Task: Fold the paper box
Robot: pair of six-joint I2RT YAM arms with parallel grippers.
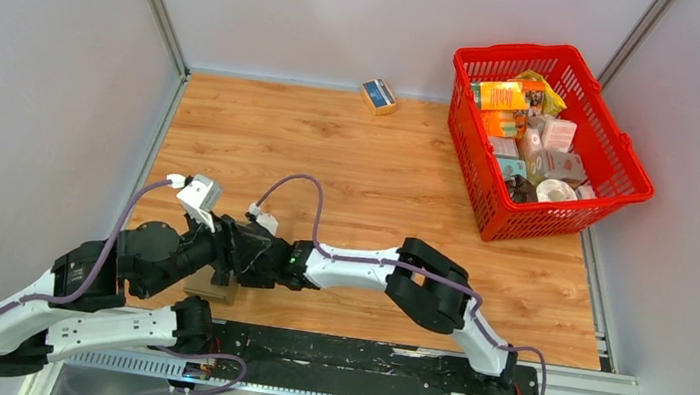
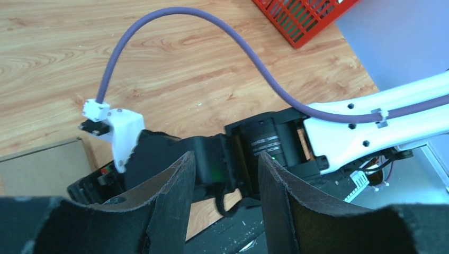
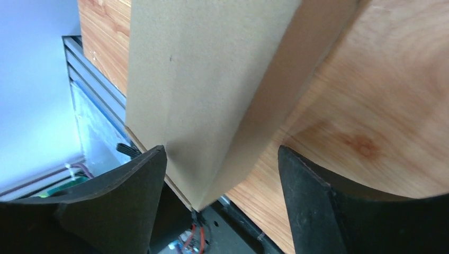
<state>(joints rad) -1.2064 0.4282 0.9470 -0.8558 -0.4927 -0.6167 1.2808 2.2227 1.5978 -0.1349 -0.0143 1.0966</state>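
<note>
Right wrist: paper box (image 3: 212,79) at near table (image 3: 370,106) edge, between spread fingers (image 3: 132,180) of my right end effector (image 3: 219,150); left end effector (image 2: 225,159) released; likely light, stiff (creases easily); pinch flap edge.

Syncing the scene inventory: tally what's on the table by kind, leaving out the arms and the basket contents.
paper box: 1
small blue-and-tan box: 1
red basket: 1, holding packages too jumbled to count
Total: 3
</note>
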